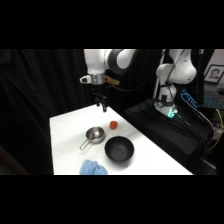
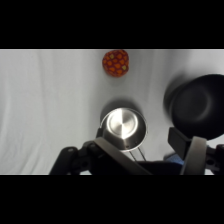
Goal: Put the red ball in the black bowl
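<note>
The red ball (image 1: 114,124) lies on the white table (image 1: 67,140), just beyond the black bowl (image 1: 119,149), which stands empty near the front. My gripper (image 1: 103,106) hangs above the far part of the table, up and to the left of the ball and clear of it. In the wrist view the ball (image 2: 115,62) sits at the top and the black bowl (image 2: 197,107) at the right. There the gripper (image 2: 155,160) is open, its fingers (image 2: 116,154) spread wide with nothing between them.
A shiny steel cup with a handle (image 1: 94,134) stands left of the bowl, shown mid-frame in the wrist view (image 2: 123,129). A blue cloth (image 1: 93,168) lies at the table's front edge. A black-draped stand (image 1: 165,130) borders the table's right side, below the arm's base (image 1: 175,70).
</note>
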Available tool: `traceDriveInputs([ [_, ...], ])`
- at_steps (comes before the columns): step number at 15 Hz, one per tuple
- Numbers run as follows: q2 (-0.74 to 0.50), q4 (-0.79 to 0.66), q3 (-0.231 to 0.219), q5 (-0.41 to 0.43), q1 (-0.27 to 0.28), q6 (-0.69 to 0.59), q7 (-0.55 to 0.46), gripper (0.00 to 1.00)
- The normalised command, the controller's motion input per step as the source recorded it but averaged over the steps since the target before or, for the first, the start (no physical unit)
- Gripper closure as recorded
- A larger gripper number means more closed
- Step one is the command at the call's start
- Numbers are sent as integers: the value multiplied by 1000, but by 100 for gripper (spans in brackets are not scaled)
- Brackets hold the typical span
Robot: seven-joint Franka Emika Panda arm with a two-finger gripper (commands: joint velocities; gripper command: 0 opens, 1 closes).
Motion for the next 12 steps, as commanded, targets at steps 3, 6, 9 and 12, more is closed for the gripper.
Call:
traceDriveInputs([
  [3,-97,-293,-53,80,-64,374,-18,0],
  [6,-31,-234,-46,135,-60,352,-51,0],
  [9,72,-158,-34,174,-52,358,-89,0],
  [12,179,-84,-16,163,-51,339,-88,0],
])
